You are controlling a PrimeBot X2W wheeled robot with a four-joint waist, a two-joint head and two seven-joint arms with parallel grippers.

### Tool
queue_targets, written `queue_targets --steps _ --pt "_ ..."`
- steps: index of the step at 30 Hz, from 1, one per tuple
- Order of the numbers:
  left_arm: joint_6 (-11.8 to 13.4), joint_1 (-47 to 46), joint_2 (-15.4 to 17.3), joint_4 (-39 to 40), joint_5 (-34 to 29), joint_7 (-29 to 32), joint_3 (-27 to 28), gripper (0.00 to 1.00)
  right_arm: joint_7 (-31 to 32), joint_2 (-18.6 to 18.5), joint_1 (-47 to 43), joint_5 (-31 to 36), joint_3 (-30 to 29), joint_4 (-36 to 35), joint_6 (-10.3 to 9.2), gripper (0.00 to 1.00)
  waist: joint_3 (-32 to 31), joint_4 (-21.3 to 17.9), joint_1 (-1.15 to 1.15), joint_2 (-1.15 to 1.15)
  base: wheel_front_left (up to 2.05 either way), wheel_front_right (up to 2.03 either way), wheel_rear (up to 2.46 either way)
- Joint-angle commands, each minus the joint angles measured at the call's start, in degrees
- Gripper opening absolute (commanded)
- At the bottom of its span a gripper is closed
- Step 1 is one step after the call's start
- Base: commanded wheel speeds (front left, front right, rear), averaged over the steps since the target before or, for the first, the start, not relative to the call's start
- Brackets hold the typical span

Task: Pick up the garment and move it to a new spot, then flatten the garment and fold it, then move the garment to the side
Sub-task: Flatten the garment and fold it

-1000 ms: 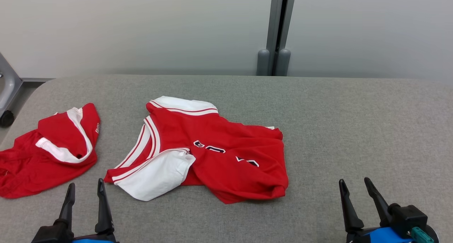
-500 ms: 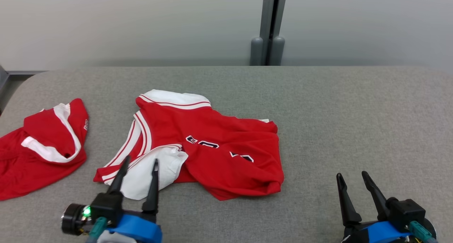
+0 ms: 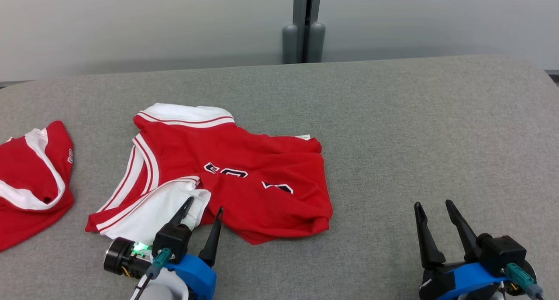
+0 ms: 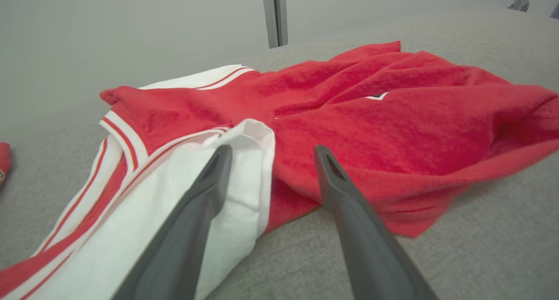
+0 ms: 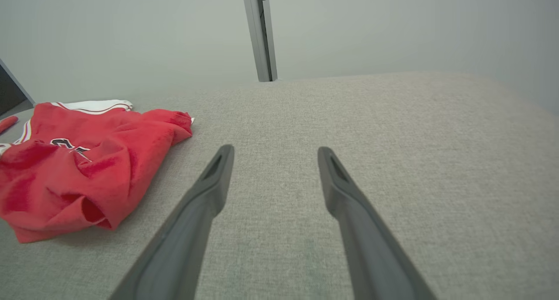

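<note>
A crumpled red garment (image 3: 244, 173) with white striped trim and dark lettering lies left of centre on the grey table (image 3: 415, 129). My left gripper (image 3: 204, 205) stands open at its near edge, fingertips over the white panel (image 4: 236, 177) and the red fold (image 4: 393, 143), holding nothing. In the right wrist view the same garment (image 5: 74, 164) lies at the left. My right gripper (image 3: 432, 206) stands open at the lower right over bare fabric, well apart from the garment; its fingers (image 5: 209, 191) hold nothing.
A second red and white garment (image 3: 30, 177) lies at the table's left edge. A grey post (image 3: 304, 25) stands against the pale wall behind. The table's right half is bare grey cloth.
The camera has swung, shifting the whole picture left and up. My left gripper has come in from the lower left, forward and rightward, to the garment's near edge. The right gripper has barely moved.
</note>
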State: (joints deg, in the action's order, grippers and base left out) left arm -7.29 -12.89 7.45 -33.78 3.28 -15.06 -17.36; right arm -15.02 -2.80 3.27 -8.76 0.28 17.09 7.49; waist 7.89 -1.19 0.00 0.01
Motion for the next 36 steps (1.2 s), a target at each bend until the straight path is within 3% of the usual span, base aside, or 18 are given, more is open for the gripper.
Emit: queue_targets --steps 1,8,15,16,17,21,26,36 --pt "0.92 -1.70 0.54 -1.04 -0.55 -0.16 0.15 1.00 -0.23 -0.18 0.71 -0.31 -0.02 -0.32 0.01 1.00 0.42 -0.23 0.00 -0.01 0.00 0.00 0.00" --pt "3.32 -4.33 1.32 -6.16 -1.43 -0.16 0.78 1.00 -0.23 -0.18 1.29 -0.72 0.14 -0.20 0.01 1.00 1.41 -0.61 0.00 -0.01 0.00 0.00 0.00" --pt "3.55 -7.06 1.17 -11.14 -0.72 -0.16 0.82 1.00 -0.23 -0.18 1.75 -1.44 0.89 0.16 0.01 1.00 1.72 -0.95 0.00 -0.01 0.00 0.00 0.00" --pt "3.64 -7.22 1.15 -11.65 -0.39 -0.16 1.15 0.40 -0.23 -0.18 1.71 -1.52 0.99 0.16 0.01 1.00 1.67 -0.96 0.00 -0.01 0.00 0.00 0.00" --pt "3.71 -7.57 1.27 -11.68 -0.19 -0.16 1.34 0.00 -0.23 -0.18 1.59 -1.58 1.09 0.15 0.01 1.00 1.59 -0.96 0.00 -0.01 0.00 0.00 0.00" --pt "3.26 -7.21 1.30 -11.96 1.14 -0.16 2.09 0.00 -0.23 -0.18 0.70 -1.70 1.12 0.42 0.01 1.00 0.97 -0.51 0.00 -0.01 0.00 0.00 0.00" --pt "2.46 -3.57 1.29 -6.91 1.81 -0.16 1.78 0.00 -0.23 -0.18 -0.32 -2.04 0.72 1.02 0.01 1.00 -0.97 1.20 0.00 -0.01 0.00 0.00 0.00" --pt "1.45 6.49 5.41 6.33 1.62 2.95 -0.62 0.00 -0.22 -0.18 -2.64 -2.64 0.04 1.57 0.01 1.00 -4.68 5.90 0.00 -0.01 0.00 0.00 0.00"
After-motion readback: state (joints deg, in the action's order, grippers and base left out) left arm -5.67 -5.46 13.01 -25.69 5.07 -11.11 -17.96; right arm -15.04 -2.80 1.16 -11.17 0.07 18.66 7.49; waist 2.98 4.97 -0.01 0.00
